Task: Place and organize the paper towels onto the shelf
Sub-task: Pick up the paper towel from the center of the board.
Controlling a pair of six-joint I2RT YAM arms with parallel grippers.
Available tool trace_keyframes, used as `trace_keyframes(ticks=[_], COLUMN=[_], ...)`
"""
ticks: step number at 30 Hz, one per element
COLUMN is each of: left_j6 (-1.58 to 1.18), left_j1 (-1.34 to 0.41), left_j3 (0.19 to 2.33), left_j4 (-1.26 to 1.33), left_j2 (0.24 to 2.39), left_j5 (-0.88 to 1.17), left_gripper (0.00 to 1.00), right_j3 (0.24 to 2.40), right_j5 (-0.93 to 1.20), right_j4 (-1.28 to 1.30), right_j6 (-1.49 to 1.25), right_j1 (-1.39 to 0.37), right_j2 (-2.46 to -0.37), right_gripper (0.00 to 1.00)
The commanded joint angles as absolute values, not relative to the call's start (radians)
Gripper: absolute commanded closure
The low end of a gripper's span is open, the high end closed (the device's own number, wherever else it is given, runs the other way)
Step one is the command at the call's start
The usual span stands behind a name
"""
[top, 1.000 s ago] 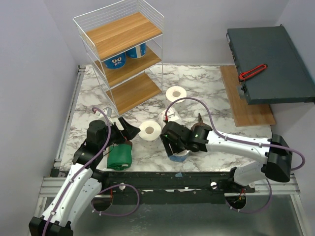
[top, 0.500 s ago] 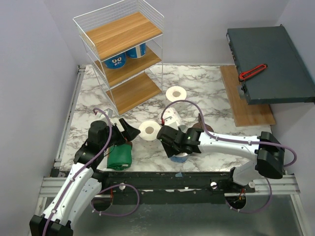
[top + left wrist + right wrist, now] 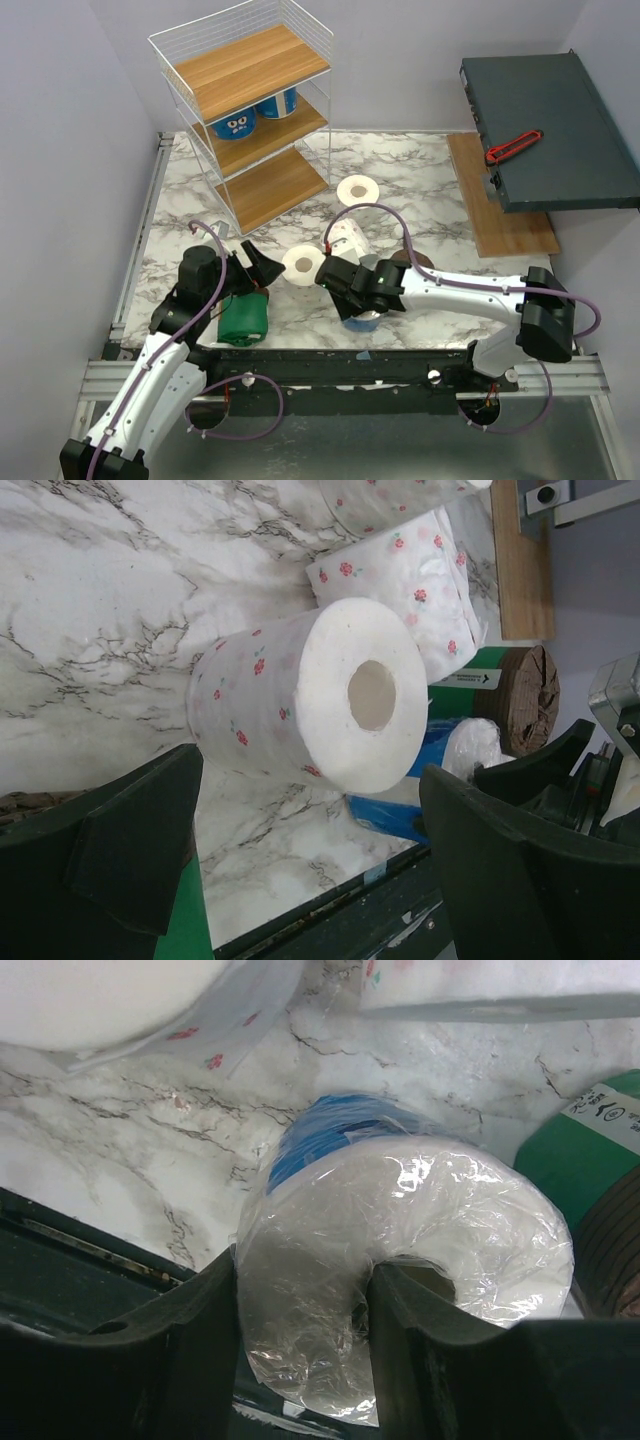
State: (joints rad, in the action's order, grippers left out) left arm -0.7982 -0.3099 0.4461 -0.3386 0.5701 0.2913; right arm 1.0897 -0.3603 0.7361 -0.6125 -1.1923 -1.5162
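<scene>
My right gripper (image 3: 356,306) (image 3: 300,1360) is shut on the wall of a blue-wrapped paper towel roll (image 3: 364,320) (image 3: 400,1230) near the table's front edge, one finger outside it and one in its core. My left gripper (image 3: 258,268) (image 3: 320,880) stands open above a green-wrapped roll (image 3: 244,318), facing a white speckled roll (image 3: 305,265) (image 3: 320,705). Two more white rolls (image 3: 358,190) (image 3: 346,238) lie behind. Another green roll with a brown end (image 3: 525,685) lies beside the right arm. The shelf (image 3: 250,70) stands at the back left, with two blue rolls (image 3: 235,125) (image 3: 277,103) on its middle board.
A dark grey-green flat box (image 3: 550,130) with a red-handled tool (image 3: 513,146) on it juts out at the right, above a wooden board (image 3: 500,215). The metal rail (image 3: 330,362) runs along the table's front edge, just in front of the held roll.
My right gripper has shifted slightly down and closed its jaws on the blue-wrapped roll's wall. The left arm has not moved.
</scene>
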Motion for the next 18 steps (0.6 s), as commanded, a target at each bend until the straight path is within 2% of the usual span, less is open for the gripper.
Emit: trace_keyframes(ticks=[1,12,18], left_j6=[-0.796,-0.753,-0.738], left_j1=[-0.313,-0.312,-0.311], left_j3=[0.473,0.609,0.69], left_j4=[-0.358,-0.448,-0.471], left_j2=[0.549,0.471,0.472], left_j5=[0.286,0.112,0.062], left_gripper=[0.07,0.07,0.07], right_j3=[1.162,1.288,1.261], right_j5=[-0.331,-0.34,-0.228], right_j4=[0.766,0.821,0.701], right_j6=[-0.628,-0.583,-0.596], right_j1=[-1.202,-1.177,-1.103], right_j2=[-1.464,-1.286,-1.218], right_gripper=[0.61,0.64,0.67])
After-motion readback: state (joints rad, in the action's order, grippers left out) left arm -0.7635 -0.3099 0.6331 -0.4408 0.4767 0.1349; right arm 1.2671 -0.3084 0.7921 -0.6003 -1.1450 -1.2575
